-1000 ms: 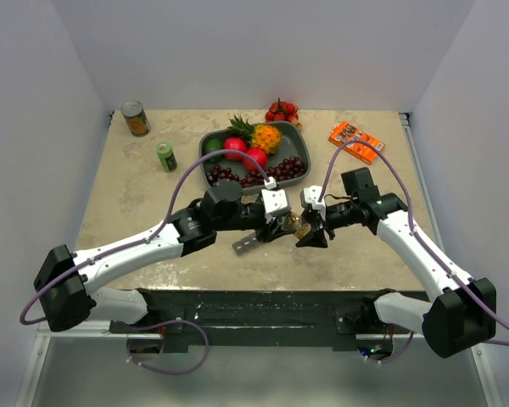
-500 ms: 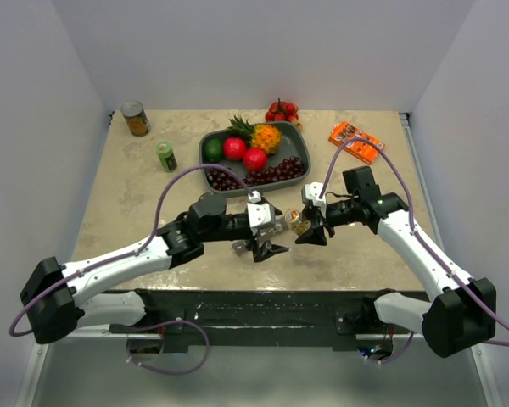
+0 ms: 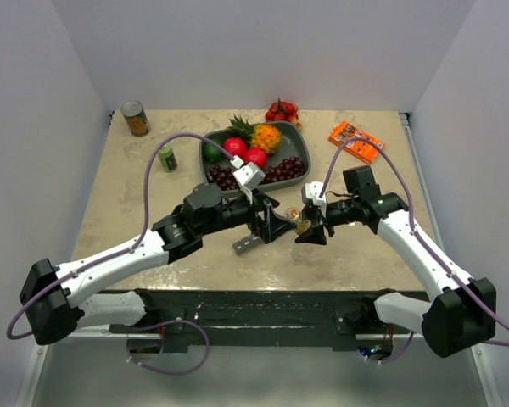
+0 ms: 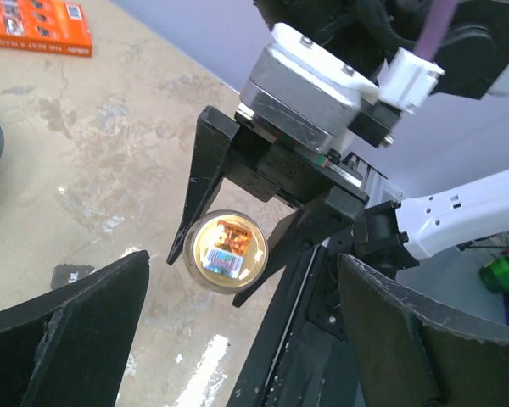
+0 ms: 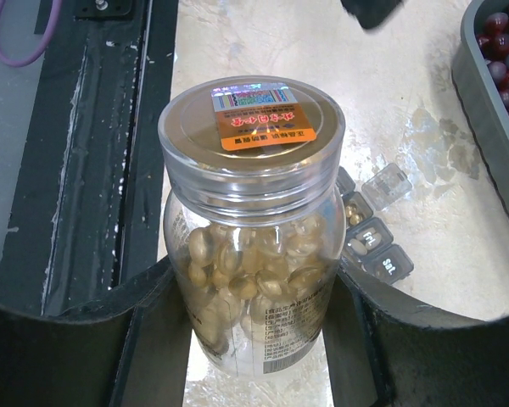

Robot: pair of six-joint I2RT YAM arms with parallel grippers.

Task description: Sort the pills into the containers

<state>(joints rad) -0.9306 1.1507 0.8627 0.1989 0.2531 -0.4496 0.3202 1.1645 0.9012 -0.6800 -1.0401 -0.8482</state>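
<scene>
A clear pill bottle (image 5: 253, 229) full of golden pills (image 5: 254, 254) is held upright above the table, with my right gripper (image 5: 254, 356) shut on its body. Its lid with the orange label (image 5: 253, 110) is on. In the top view the bottle (image 3: 300, 224) sits in the right gripper (image 3: 309, 227) at the table's middle front. My left gripper (image 3: 267, 225) hangs just left of it, open and empty. In the left wrist view the bottle's lid (image 4: 225, 252) shows between and beyond the spread fingers (image 4: 68, 331). The containers strip (image 3: 245, 244) lies on the table under the arms; in the right wrist view the strip (image 5: 375, 239) has one lid up, with pills inside.
The grey fruit tray (image 3: 304, 161) with grapes and fruit stands behind the grippers; its wall (image 5: 483, 93) is close on the right. An orange box (image 3: 356, 142) lies back right, red fruit (image 3: 281, 110) at the back, and a can (image 3: 136, 119) and a green can (image 3: 167, 157) back left.
The left gripper, shut at the bottle's lid a second ago, opened, then rose a little beside the bottle. The right gripper and bottle stayed put.
</scene>
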